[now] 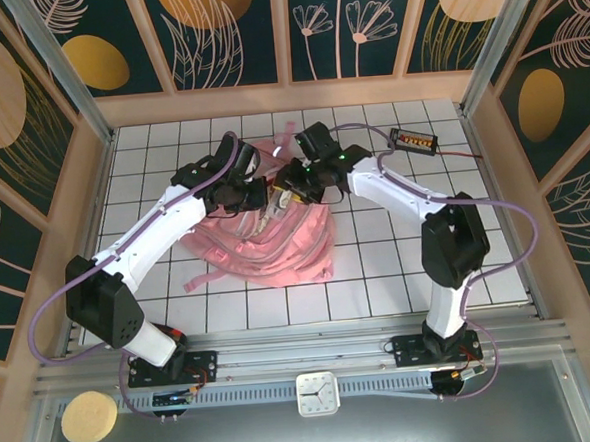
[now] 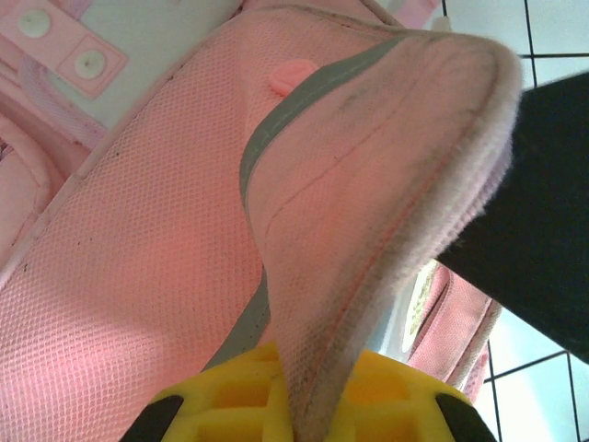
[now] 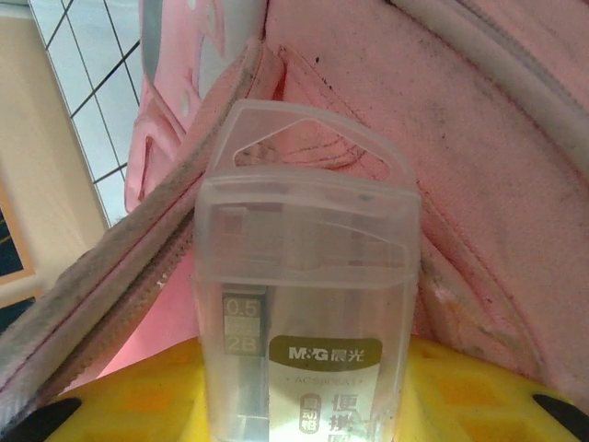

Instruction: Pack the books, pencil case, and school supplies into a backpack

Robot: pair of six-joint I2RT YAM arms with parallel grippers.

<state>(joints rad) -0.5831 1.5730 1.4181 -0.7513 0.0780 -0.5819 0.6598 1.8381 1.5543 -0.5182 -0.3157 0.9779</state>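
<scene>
One black device beyond backpack; clock nearside.

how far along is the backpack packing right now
Done: the backpack is opened, its rim pinched up by the left gripper. In hand: the right gripper holds the clear packet at the opening, not yet released. To do: drop it in. Whether the books and pencil case are inside cannot be told.

Robot lab cell: tiled table, aluminium frame, decorated panels.
</scene>
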